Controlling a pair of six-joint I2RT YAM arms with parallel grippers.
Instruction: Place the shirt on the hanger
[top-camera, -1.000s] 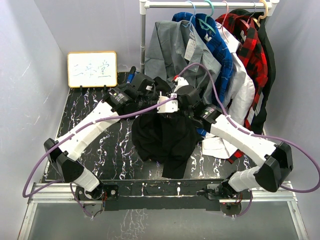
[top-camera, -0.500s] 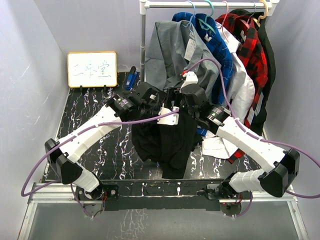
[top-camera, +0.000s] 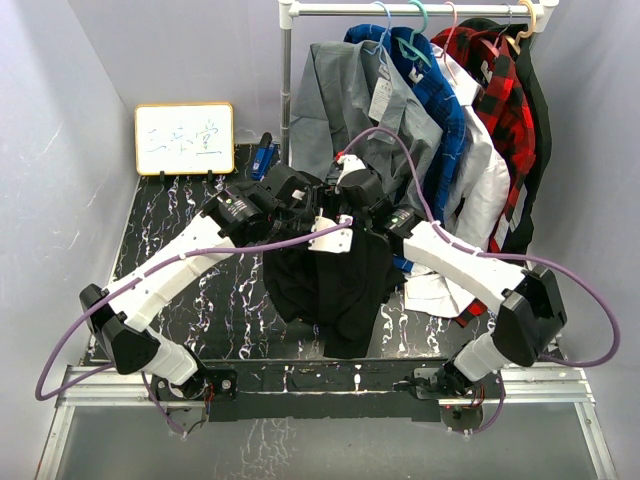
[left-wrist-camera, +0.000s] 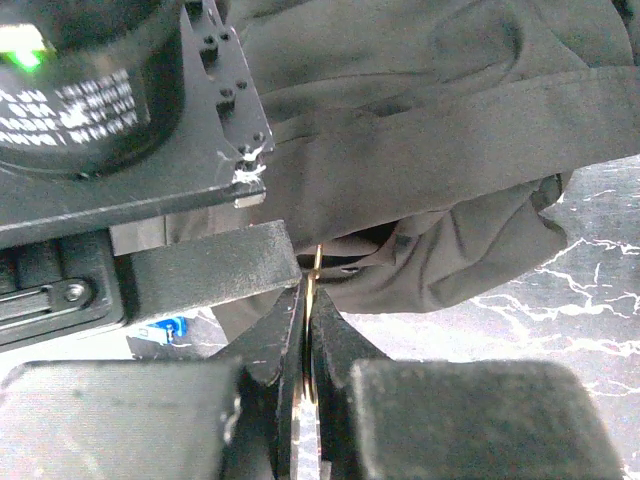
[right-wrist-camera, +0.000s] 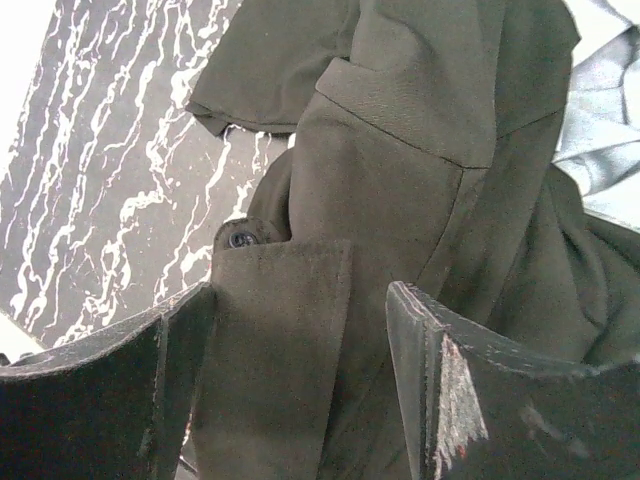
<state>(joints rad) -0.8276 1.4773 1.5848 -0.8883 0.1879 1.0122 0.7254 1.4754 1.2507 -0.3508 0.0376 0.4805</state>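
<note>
The left wrist camera gave me what the overhead view hid. The left gripper (left-wrist-camera: 308, 300) was pressed together on a thin yellow-orange sliver of the hanger (left-wrist-camera: 314, 268). That sliver ran out from between the fingertips and vanished under the black shirt (left-wrist-camera: 420, 150) just beyond them. From overhead I could not make out the hanger at all. There the shirt (top-camera: 330, 285) was a dark bundle spreading from under both wrists toward the arm bases, over the black marbled table (top-camera: 150, 230).

The right wrist camera showed the right gripper (right-wrist-camera: 300, 340) spread wide and pinching nothing, with the shirt (right-wrist-camera: 400, 200) filling the view past its fingers. I could not tell whether the fabric touched them.

The shirt looked plain and matte black, bunched into heavy folds with a seam slanting across one panel. A small dark button (right-wrist-camera: 240, 239) sat at the corner of a flap just ahead of the right gripper.

A clothes rack (top-camera: 286, 90) stood behind both grippers. On it hung a grey shirt (top-camera: 335, 100), a blue plaid shirt (top-camera: 445, 120), a white garment (top-camera: 490, 190) and a red-and-black plaid shirt (top-camera: 500, 90), all crowded close behind the right gripper. A whiteboard (top-camera: 184, 138) leaned well off to the left gripper's outer side. A purple cable (top-camera: 290, 235) draped across the left wrist.
</note>
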